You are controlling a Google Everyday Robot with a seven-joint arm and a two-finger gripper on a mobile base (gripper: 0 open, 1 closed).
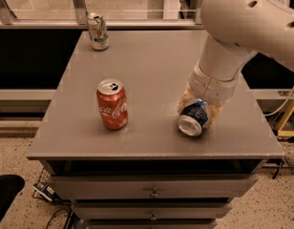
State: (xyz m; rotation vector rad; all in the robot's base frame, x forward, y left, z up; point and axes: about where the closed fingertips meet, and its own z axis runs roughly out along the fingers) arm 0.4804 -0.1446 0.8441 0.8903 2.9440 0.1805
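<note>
My gripper (198, 109) hangs under the white arm at the right of the grey table (152, 66), its pale fingers (215, 112) on either side of a blue can (194, 118). That can lies on its side on the tabletop, silver end facing the front edge. The fingers sit against the can's flanks, closed on it. A red Coca-Cola can (111, 104) stands upright to the left, well apart from the gripper. A white and green can (98, 31) stands upright at the far left corner.
The table has drawers (152, 190) below its front edge. A rail and glass panel (137, 4) run behind it. A yellow frame (289, 113) and cable stand at the right, and dark cables (47, 194) lie on the speckled floor at the lower left.
</note>
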